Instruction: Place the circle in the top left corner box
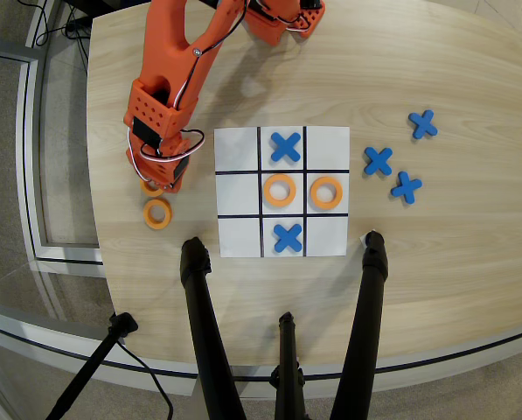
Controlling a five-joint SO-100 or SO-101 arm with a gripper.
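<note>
A lab or office: rounded wooden table (470, 262), black tripod legs (210, 341), grey carpet.

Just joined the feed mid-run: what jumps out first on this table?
The big orange arm reaches down the left side of the overhead view, its claw over an orange ring off the grid sheet, with another ring loose just below. The grid's middle column reads blue X, ring, blue X, with one more ring to the right; its top left cell is empty.
</note>
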